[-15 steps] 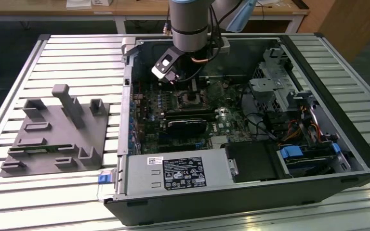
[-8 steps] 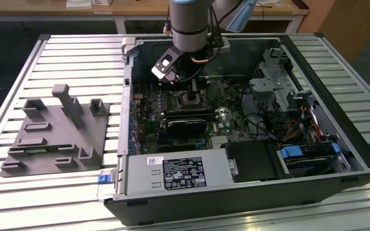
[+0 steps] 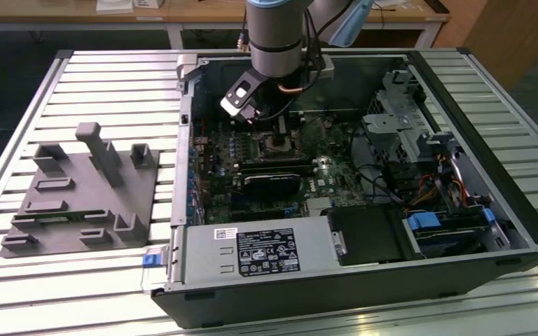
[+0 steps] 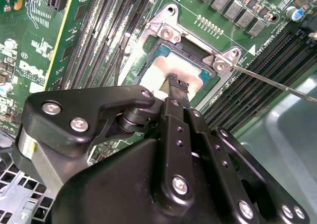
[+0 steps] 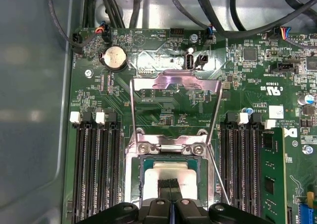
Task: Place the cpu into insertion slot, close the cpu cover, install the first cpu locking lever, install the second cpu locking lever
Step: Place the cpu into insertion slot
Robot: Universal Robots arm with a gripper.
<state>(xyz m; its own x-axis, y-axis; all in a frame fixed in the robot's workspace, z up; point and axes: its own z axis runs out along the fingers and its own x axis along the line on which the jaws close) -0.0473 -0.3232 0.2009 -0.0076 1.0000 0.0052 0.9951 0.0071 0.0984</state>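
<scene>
Resting flat in the insertion slot (image 5: pixel 132 177), the cpu (image 4: pixel 159 68) looks light, stiff and fragile, best taken by its opposite edges, never its underside, while the gripper (image 4: pixel 176 82), jaws closed together and empty, sits right at its top face.

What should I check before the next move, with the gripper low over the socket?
1. Position of the chip in the socket: ok, it lies inside the metal frame and looks level.
2. Full seating of the chip: cannot tell.
3. State of the cover: ok for access, it is flipped back and open, not closed.
4. State of the locking levers: ok, the thin rods stand free and are not latched.
5. State of the gripper: fingers shut, tips over the chip's middle. Whether they touch it: cannot tell.
</scene>
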